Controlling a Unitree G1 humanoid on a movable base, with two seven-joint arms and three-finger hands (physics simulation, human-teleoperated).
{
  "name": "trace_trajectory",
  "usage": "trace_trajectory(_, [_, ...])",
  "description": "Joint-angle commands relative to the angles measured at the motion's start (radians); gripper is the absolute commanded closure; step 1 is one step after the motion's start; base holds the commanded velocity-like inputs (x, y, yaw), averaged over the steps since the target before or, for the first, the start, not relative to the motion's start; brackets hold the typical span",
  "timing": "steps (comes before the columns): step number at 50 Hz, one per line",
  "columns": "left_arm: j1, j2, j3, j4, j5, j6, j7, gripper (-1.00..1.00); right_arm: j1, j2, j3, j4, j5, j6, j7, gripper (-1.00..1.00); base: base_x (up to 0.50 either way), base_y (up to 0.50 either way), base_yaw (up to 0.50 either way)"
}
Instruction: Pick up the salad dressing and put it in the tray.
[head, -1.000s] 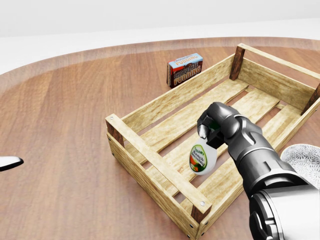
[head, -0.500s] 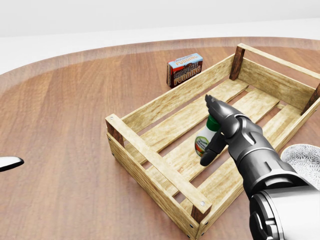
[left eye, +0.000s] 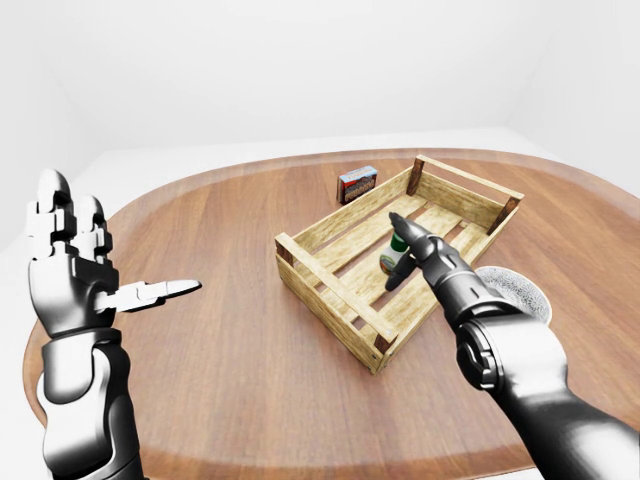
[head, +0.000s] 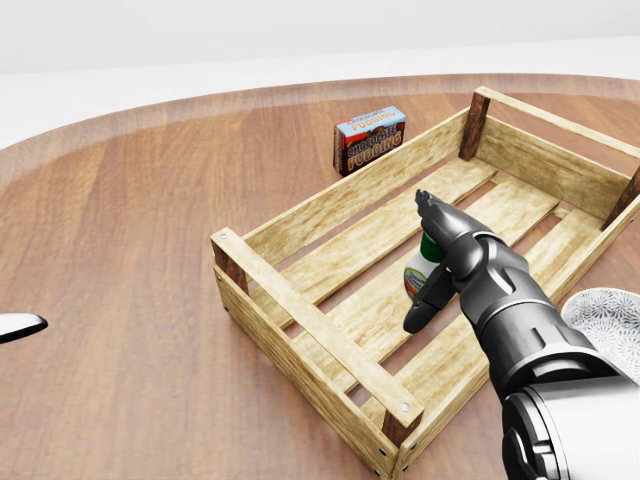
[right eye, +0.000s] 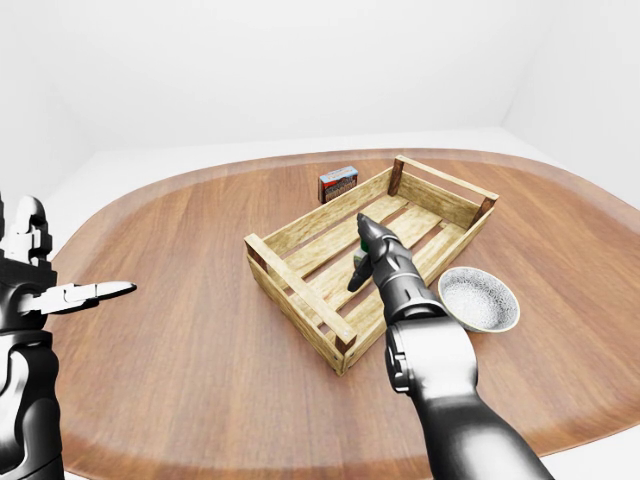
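Note:
The salad dressing (head: 417, 276), a small white bottle with a green cap and a coloured label, rests on the slats inside the wooden tray (head: 300, 312), near its middle. My right hand (head: 428, 262) is open just to the right of the bottle, fingers spread above and below it, and hides part of it. I cannot tell whether a finger still touches it. My left hand (left eye: 100, 290) is open and raised far to the left, away from the tray; only a fingertip (head: 20, 325) of it shows in the head view.
A chocolate pudding box (head: 369, 139) stands on the round wooden table just beyond the tray's upper left side. A grey speckled bowl (right eye: 478, 298) sits to the right of the tray, beside my right forearm.
A second ago my right hand was shut on the bottle, holding it over the tray's slats. It has since opened, and the bottle now rests in the tray. The left hand has not moved.

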Motion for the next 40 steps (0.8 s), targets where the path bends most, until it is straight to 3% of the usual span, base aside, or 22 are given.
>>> trace_trajectory(1, [0.0,-0.002,-0.002,-0.006,0.003,0.0,0.0,-1.0,-0.01,-0.001,-0.001,0.007,0.029,0.0,0.02,-1.0,0.0,0.0,0.0])
trace_trajectory(24, [-0.002,-0.003,-0.005,-0.022,0.003,0.0,0.002,-1.0,-0.036,-0.01,0.085,-0.028,0.078,0.0,0.043,-1.0,0.0,0.0,0.0])
trace_trajectory(40, [-0.002,-0.004,-0.004,-0.027,0.005,0.0,0.001,-1.0,0.016,-0.016,0.091,-0.037,0.13,0.0,0.012,-1.0,0.0,0.0,0.0])
